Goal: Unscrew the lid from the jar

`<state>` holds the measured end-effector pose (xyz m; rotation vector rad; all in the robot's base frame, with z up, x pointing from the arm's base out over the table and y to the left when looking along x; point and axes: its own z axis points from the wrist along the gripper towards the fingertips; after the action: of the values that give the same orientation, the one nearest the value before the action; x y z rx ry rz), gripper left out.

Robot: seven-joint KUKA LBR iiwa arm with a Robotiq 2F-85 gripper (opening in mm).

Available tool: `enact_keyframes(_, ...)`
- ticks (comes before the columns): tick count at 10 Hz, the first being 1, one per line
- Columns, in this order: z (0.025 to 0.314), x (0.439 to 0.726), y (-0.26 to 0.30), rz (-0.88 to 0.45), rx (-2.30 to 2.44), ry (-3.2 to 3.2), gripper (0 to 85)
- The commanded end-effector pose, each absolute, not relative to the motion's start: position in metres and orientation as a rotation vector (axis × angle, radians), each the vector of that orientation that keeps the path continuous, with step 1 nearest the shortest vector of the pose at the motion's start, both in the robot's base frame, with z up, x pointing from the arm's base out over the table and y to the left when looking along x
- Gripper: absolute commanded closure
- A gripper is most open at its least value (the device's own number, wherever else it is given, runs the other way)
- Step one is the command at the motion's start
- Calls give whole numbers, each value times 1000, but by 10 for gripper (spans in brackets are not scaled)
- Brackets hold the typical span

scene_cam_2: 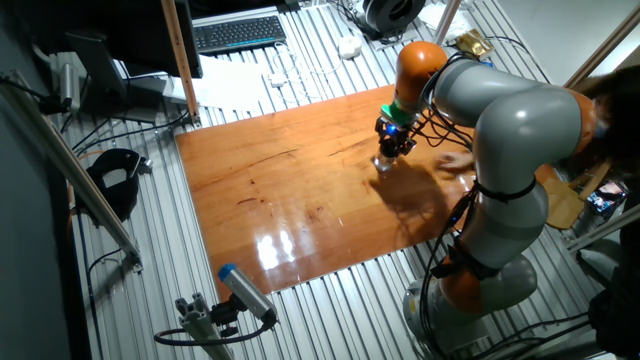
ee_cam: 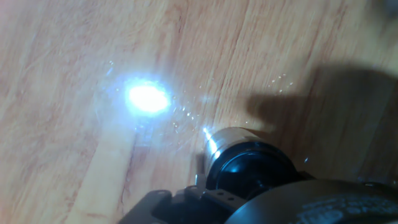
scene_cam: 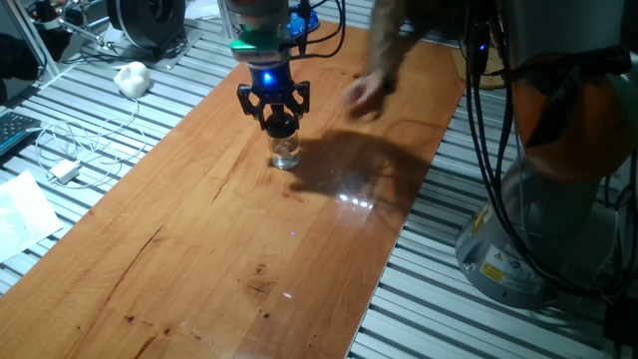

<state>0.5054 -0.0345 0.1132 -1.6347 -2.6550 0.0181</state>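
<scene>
The small clear glass jar (scene_cam: 286, 153) stands upright on the wooden table (scene_cam: 199, 249), toward its far end. The black lid (scene_cam: 280, 125) sits on top of the jar. My gripper (scene_cam: 278, 120) comes straight down from above, and its black fingers are closed on the lid. The other fixed view shows the same, with the gripper (scene_cam_2: 391, 147) over the jar (scene_cam_2: 385, 164). In the hand view the lid (ee_cam: 249, 171) shows from above at the bottom edge, partly hidden by the gripper body.
A person's blurred hand (scene_cam: 364, 92) hovers over the table just right of the jar. A white object (scene_cam: 132, 78) and a charger with cables (scene_cam: 65, 172) lie off the table's left. The robot base (scene_cam: 558, 199) stands at the right. A keyboard (scene_cam_2: 240, 33) lies beyond the table.
</scene>
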Motion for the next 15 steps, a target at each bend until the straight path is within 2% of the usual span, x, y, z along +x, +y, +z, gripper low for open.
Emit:
enact_keyframes(1, 113, 505, -35, 13, -1609, -2672, 510)
enact_keyframes(2, 113, 506, -35, 13, -1555, -2703, 510)
enact_keyframes(3, 113, 506, -35, -1, -1500, -2733, 680)
enact_keyframes(10, 112, 506, -36, -2, -1200, -2881, 680)
enact_keyframes(15, 113, 507, -35, 51, -873, -2993, 680)
